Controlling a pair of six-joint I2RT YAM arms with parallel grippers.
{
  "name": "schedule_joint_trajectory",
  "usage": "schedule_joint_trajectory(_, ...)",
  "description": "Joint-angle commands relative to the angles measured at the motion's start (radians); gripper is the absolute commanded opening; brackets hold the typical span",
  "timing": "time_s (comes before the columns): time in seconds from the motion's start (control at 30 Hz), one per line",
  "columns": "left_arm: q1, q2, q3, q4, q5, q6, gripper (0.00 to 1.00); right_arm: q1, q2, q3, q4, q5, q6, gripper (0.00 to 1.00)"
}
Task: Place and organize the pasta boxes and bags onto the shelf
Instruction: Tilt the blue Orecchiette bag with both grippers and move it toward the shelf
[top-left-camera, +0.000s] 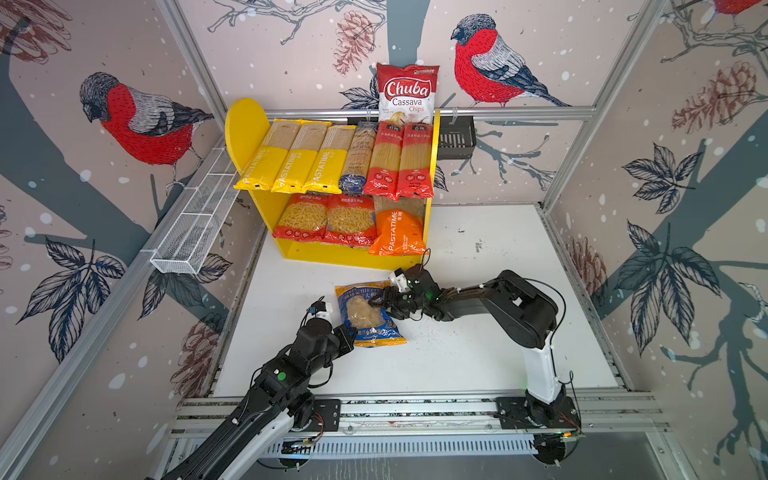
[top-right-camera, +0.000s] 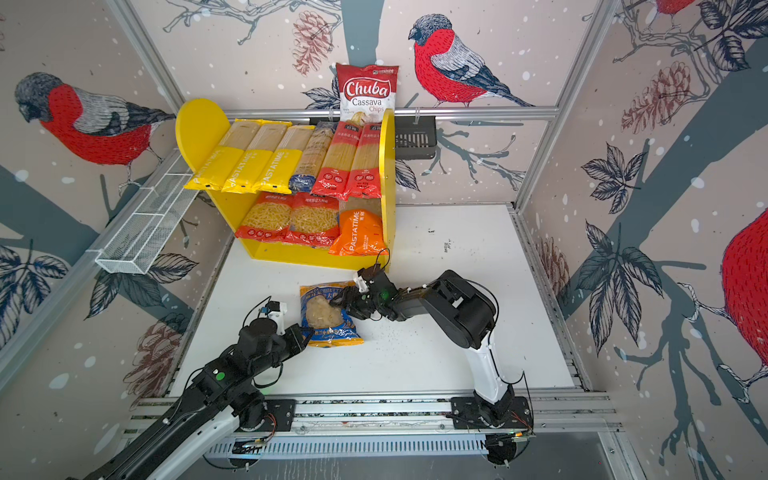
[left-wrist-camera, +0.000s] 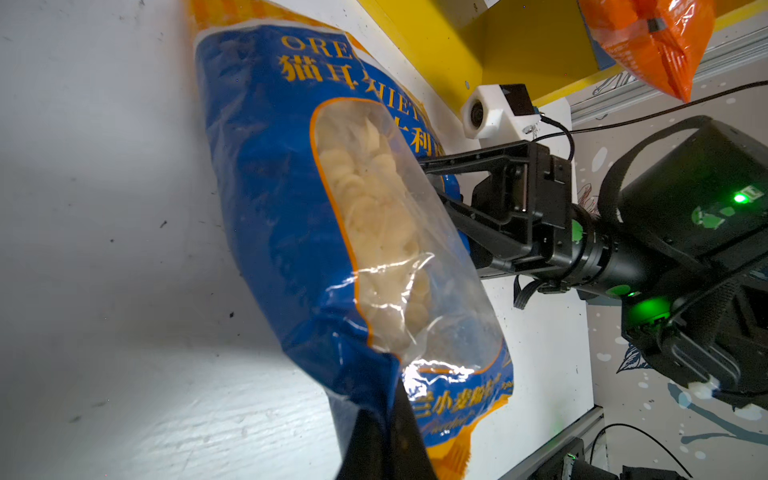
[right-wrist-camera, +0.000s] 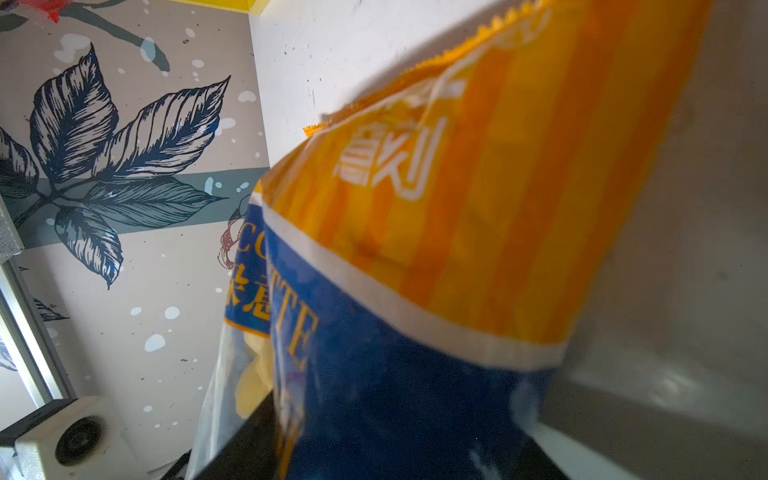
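Note:
A blue-orange pasta bag (top-left-camera: 370, 316) (top-right-camera: 326, 313) with a clear window lies tilted on the white table in front of the shelf (top-left-camera: 345, 259). My left gripper (top-left-camera: 351, 330) (left-wrist-camera: 390, 415) is shut on the bag's near corner. From the right, my right gripper (top-left-camera: 380, 301) (left-wrist-camera: 432, 183) has its fingers either side of the bag's edge, and the bag (right-wrist-camera: 415, 249) fills the space between them. Three yellow packs (top-left-camera: 291, 160), a blue-labelled pack (top-left-camera: 357, 160) and two red spaghetti packs (top-left-camera: 401, 162) lie on the upper board. Below are two red bags (top-left-camera: 328, 222) and an orange one (top-left-camera: 397, 232).
A red-white Chuba chips bag (top-left-camera: 407, 93) stands behind the shelf, beside a black slotted basket (top-left-camera: 457, 141) on the rail. A white wire-mesh basket (top-left-camera: 195, 220) hangs on the left wall. Fine crumbs (top-left-camera: 432, 336) dot the table right of the bag.

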Motion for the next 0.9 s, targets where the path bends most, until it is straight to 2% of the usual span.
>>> schedule_joint_trajectory(0.0,0.000,-0.007,0.003,0.026,-0.017,0.000,0.00,-0.001,0.004,-0.038,0.101,-0.017,0.054,0.49)
schedule_joint_trajectory(0.17,0.000,-0.014,0.018,0.015,-0.027,0.012,0.00,0.000,-0.018,-0.141,0.378,0.030,0.140,0.26)
schedule_joint_trajectory(0.23,0.001,-0.005,0.033,0.011,-0.029,0.024,0.00,0.000,-0.021,-0.168,0.447,0.053,0.154,0.21)
schedule_joint_trajectory(0.4,0.000,0.013,0.062,-0.001,-0.038,0.049,0.00,0.001,-0.024,-0.213,0.590,0.088,0.194,0.14)
schedule_joint_trajectory(0.6,0.000,0.011,0.080,-0.015,-0.057,0.064,0.00,-0.009,-0.063,-0.256,0.696,0.151,0.185,0.09)
schedule_joint_trajectory(0.73,0.001,0.029,0.077,0.016,-0.098,0.086,0.00,-0.024,-0.087,-0.255,0.710,0.235,0.149,0.07)
schedule_joint_trajectory(0.87,0.046,0.135,0.087,0.118,-0.151,0.159,0.00,-0.048,-0.045,-0.187,0.675,0.326,0.136,0.06)
